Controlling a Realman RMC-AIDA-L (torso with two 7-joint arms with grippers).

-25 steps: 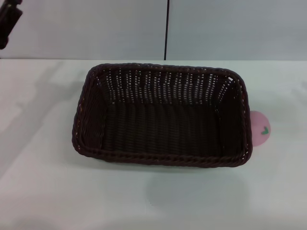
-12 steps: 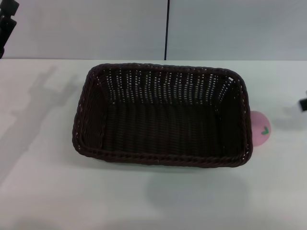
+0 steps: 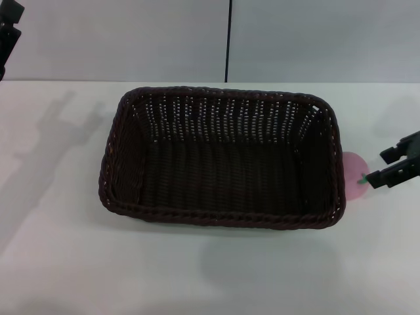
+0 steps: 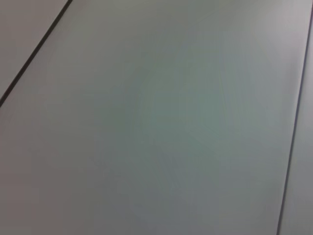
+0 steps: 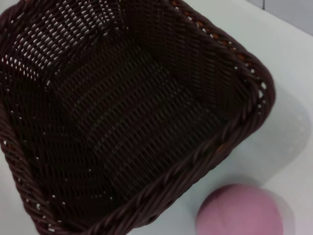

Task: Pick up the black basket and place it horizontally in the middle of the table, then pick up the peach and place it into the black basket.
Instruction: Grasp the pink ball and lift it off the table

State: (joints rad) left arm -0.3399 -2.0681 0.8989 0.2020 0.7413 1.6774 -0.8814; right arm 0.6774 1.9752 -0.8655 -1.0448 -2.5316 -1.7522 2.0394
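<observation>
The black basket (image 3: 220, 157) lies lengthwise across the middle of the white table (image 3: 210, 275), open side up and empty. The pink peach (image 3: 352, 176) sits on the table against the basket's right end, partly hidden by the rim. My right gripper (image 3: 386, 165) is at the right edge, just right of the peach, fingers spread and holding nothing. The right wrist view shows the basket's end (image 5: 122, 112) and the peach (image 5: 239, 213) beside it, without fingers. My left gripper (image 3: 8, 33) is raised at the far left corner, only partly in view.
A grey wall with a dark vertical seam (image 3: 228, 39) stands behind the table. The left wrist view shows only a plain grey surface with two dark lines (image 4: 34, 54). White tabletop lies in front of and to the left of the basket.
My right gripper has come in from the right edge and now reaches close beside the peach. The basket and peach have not moved. The left arm stays raised at the far left.
</observation>
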